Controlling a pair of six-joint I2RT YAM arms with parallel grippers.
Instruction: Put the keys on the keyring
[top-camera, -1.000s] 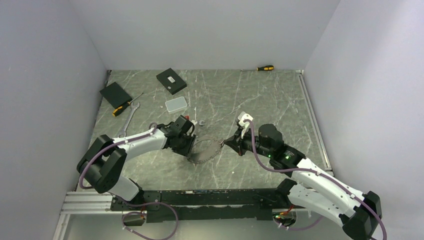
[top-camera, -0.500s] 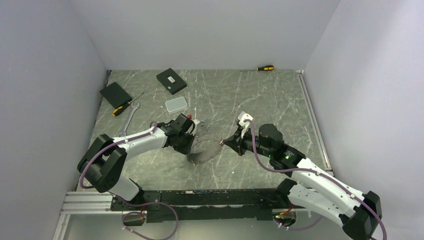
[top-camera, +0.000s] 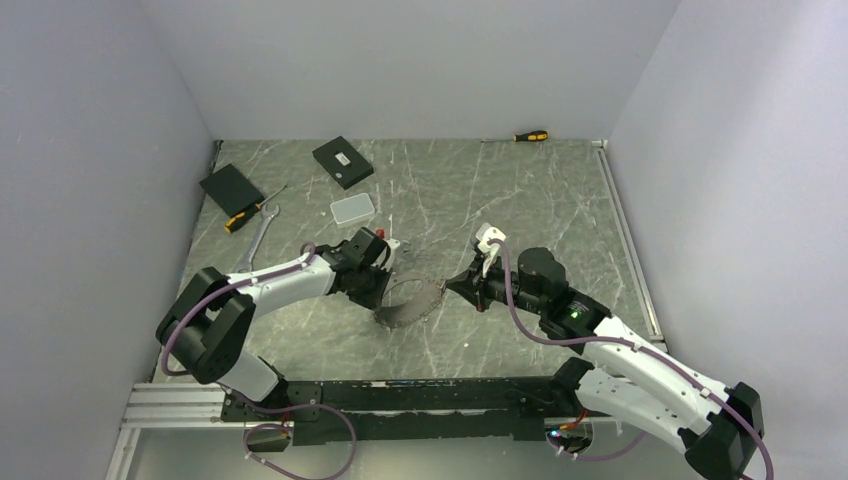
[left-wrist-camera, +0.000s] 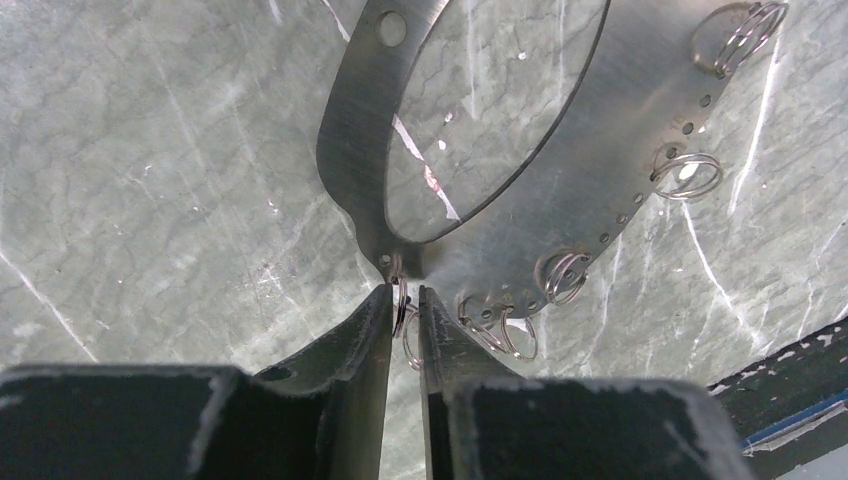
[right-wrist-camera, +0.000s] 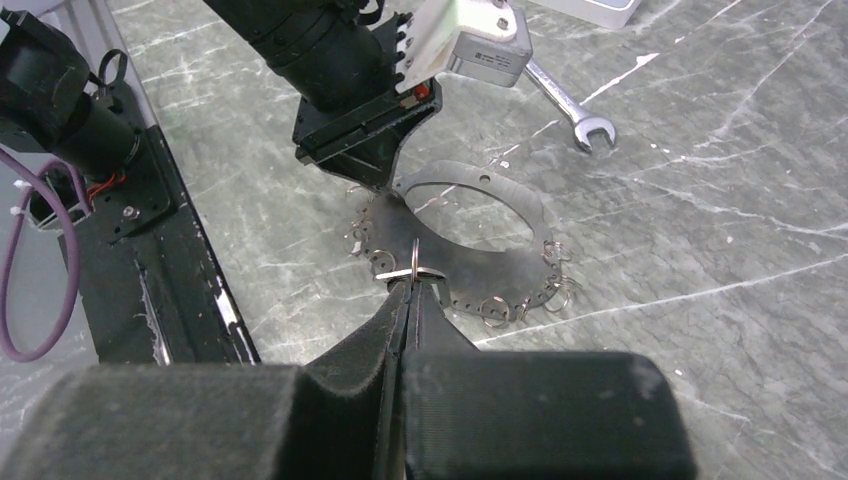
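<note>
The keyring (right-wrist-camera: 480, 262) is a flat silvery loop with small split rings (left-wrist-camera: 690, 172) hung in holes along its rim. It sits between the two end effectors, just ahead of both pairs of fingertips. The left end effector (left-wrist-camera: 403, 310) is almost closed and pinches one split ring at the rim of the loop. The right end effector (right-wrist-camera: 412, 285) is closed, and it holds another split ring at its tips in the air above the desk. Beyond the loop, as seen from the right end effector, a silver wrench (right-wrist-camera: 565, 105) lies on the desk (right-wrist-camera: 700, 200).

The keyring (left-wrist-camera: 600, 150), a flat silvery crescent band with small split rings (left-wrist-camera: 688, 172) threaded along its edge, is seen centrally, toward the near side.
</note>
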